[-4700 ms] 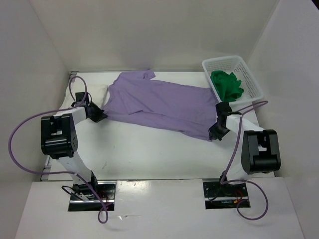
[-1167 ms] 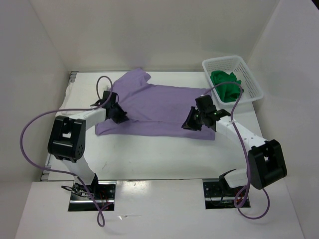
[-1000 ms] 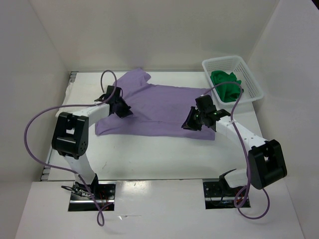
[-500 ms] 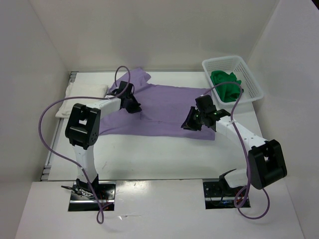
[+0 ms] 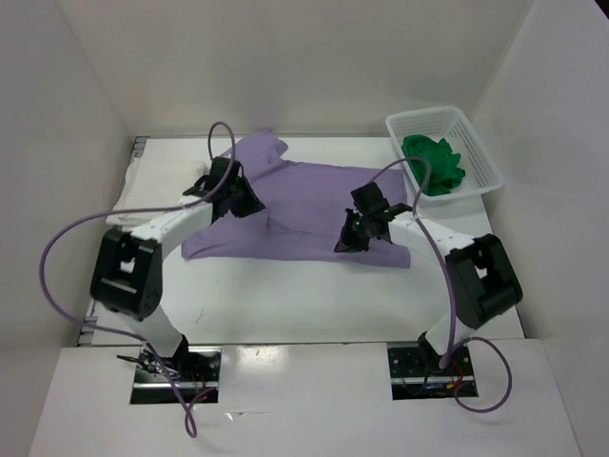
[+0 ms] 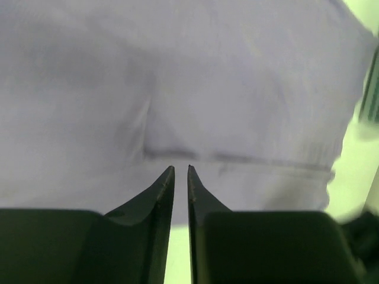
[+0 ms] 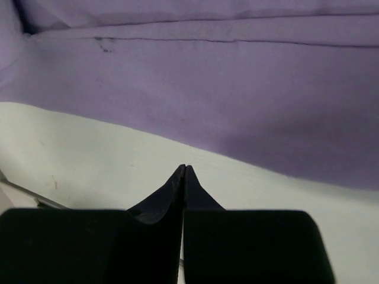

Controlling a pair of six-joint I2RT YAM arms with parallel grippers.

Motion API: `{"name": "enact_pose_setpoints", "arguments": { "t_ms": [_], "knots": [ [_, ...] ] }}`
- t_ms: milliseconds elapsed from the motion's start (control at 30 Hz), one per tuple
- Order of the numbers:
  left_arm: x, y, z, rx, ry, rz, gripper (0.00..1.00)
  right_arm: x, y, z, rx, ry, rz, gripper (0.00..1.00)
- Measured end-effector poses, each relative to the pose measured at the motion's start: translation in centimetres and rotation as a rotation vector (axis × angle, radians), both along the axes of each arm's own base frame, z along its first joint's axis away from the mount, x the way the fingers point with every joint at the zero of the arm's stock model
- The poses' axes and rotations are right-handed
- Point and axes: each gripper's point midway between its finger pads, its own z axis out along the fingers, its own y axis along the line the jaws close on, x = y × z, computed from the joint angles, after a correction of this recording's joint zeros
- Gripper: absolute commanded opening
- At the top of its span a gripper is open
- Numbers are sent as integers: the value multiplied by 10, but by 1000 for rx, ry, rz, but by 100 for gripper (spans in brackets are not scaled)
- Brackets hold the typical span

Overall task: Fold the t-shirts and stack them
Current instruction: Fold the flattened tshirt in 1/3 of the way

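Observation:
The lavender t-shirt lies flat on the table, its near edge straight. My left gripper hovers over the shirt's left part, jaws almost together with nothing between them; it shows in the left wrist view above the lavender cloth. My right gripper is shut and empty at the shirt's near edge, over bare table in the right wrist view, with the lavender cloth just beyond. The green t-shirt is crumpled in the basket. The white t-shirt lies at the far left.
The white lattice basket stands at the back right corner. White walls enclose the table on three sides. Purple cables loop off both arms.
The shirt's near side was folded over. Since a second ago my left gripper swung right over the shirt and back a little. My right gripper shifted left toward the shirt's near edge.

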Motion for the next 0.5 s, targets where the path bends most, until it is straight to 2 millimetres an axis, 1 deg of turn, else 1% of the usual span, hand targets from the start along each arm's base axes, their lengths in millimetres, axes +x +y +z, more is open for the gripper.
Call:
{"name": "enact_pose_setpoints", "arguments": {
  "t_ms": [67,133,200,267,333,367,433,500],
  "knots": [
    [-26,7,8,-3,-17,-12,17,2,13,-11,-13,21,33,0],
    [-47,11,-2,0,3,-20,17,6,24,-18,-25,30,58,0],
    [-67,15,-31,18,81,-28,17,13,33,-22,-34,28,69,0],
    [-82,18,-62,46,176,-31,17,20,39,-25,-44,17,73,0],
    [-91,22,-85,73,246,-26,17,27,42,-29,-52,6,71,0],
    [-92,22,-90,74,258,-26,17,28,43,-33,-59,7,70,0],
    [-86,23,-87,85,243,-21,17,29,41,-43,-84,15,63,0],
    [-83,24,-90,100,240,-25,17,27,36,-55,-114,33,49,0]
  ]
}}
